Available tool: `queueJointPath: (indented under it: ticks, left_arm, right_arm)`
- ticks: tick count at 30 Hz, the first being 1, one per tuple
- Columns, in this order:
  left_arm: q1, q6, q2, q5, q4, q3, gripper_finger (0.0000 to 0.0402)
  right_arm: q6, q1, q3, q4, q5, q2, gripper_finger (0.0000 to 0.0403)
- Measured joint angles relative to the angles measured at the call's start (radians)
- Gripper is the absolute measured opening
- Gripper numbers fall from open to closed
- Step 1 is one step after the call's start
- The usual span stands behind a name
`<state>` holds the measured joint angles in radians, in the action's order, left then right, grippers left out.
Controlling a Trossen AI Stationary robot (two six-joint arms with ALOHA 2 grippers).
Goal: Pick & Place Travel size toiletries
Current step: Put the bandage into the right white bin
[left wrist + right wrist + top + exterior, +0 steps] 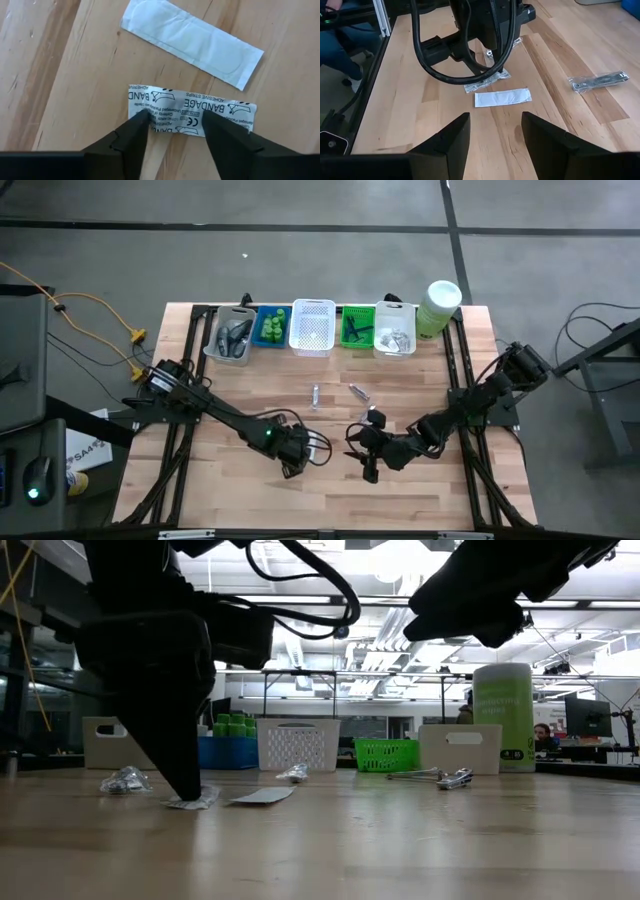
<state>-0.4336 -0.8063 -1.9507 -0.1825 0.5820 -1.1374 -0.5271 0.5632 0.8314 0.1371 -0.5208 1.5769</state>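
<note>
Fingers (131,137) of the left gripper (174,131) are standing apart, one on each side of a printed bandage sachet (220,111) that is lying flat on the wooden table (230,490); the tips are reaching down to the sachet, but the jaws are not yet pressing on it. Just beside this sachet, a plain white sachet (192,42) is lying flat as well, close but not touching. In the high view the left gripper (298,452) is working on the front middle part of the table. The right gripper (492,132) is hanging above the wood near the left one, with its two fingers apart and holding nothing, and it is looking toward both sachets. A wrapped silvery nail clipper is lying farther off on the table, and two more small wrapped items (315,394) are lying between the grippers and the baskets. Along the far edge a row of baskets (311,327) is standing, with small green bottles (271,328) inside the blue one. A big pale-green canister (438,308) is standing at the right end of the row.
</note>
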Motion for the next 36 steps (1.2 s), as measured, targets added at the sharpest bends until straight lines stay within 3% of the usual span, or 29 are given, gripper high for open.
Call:
queueJointPath:
  ticks: [15,20,32,36]
  left_arm:
    - [-0.009,0.034,0.012,0.005,0.017,0.004,0.0013]
    - [-0.029,0.069,0.055,-0.067,0.032,0.009,0.0008]
    - [-0.119,0.166,0.111,-0.303,0.003,0.012,0.0002]
    - [-0.126,0.212,0.112,-0.343,-0.053,0.011,0.0002]
  right_arm:
    - [-0.001,0.0,0.0,0.012,0.003,0.0,0.0171]
    - [0.046,0.004,-0.001,0.112,-0.03,0.057,0.0171]
    - [0.272,-0.01,0.0,0.686,-0.035,0.363,0.0171]
    - [0.342,-0.025,0.013,0.78,-0.034,0.448,0.0171]
